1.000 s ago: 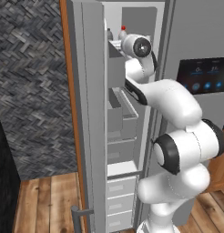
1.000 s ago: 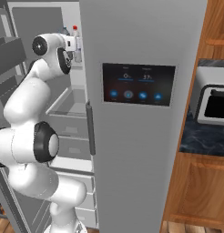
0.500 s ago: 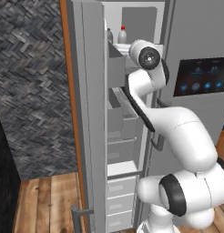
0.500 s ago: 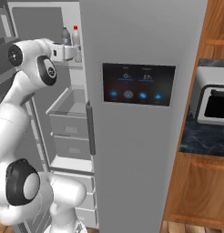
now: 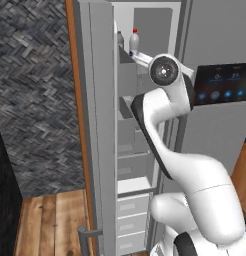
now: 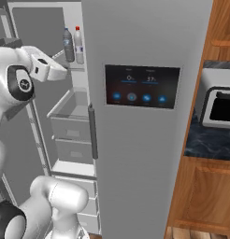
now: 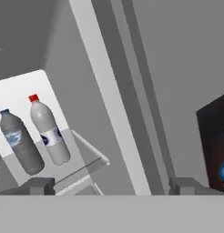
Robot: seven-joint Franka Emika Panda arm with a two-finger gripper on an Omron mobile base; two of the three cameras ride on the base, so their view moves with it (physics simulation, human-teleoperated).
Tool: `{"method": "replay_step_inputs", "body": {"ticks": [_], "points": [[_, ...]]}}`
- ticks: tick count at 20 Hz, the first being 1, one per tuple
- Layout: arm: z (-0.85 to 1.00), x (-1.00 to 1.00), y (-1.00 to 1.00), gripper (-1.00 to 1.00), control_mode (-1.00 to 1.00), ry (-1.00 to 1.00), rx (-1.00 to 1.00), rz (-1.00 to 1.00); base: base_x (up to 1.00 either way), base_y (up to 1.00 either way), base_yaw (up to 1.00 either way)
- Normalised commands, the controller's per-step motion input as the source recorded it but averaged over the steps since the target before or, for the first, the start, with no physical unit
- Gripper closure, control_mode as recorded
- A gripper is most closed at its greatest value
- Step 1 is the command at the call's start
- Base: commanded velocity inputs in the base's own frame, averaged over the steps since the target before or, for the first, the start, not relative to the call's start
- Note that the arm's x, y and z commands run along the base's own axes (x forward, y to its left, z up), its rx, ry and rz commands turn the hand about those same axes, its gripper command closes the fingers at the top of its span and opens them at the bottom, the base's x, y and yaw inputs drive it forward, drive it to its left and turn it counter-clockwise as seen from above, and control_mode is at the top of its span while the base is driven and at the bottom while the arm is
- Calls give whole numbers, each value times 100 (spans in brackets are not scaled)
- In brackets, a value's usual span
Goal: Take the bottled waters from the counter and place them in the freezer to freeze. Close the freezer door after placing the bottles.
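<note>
Grey freezer [image 6: 65, 116] open, both bottles [image 7: 49, 132] on white shelf [image 7: 82, 161]

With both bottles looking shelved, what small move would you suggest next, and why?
Probably draw the gripper clear and swing toward the tall grey freezer door: the white red-capped bottle and clear greyish bottle stand upright on the top shelf, the fingers are empty, and the door is open.

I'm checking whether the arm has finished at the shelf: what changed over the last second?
The arm pulled back out of the freezer: its gripper, a second ago up at the top shelf by the bottles, is now withdrawn with open fingers, holding nothing. The white bottle and the greyish bottle stayed upright, side by side. The freezer door stayed open.
</note>
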Motion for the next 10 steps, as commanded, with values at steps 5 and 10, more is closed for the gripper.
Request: {"method": "replay_step_inputs", "body": {"ticks": [5,10], "points": [[-42,-100,-26,-100,-100,4,30,-16,0,0,0],[-71,-100,-67,-100,-100,-5,21,-1,0,0,0]]}}
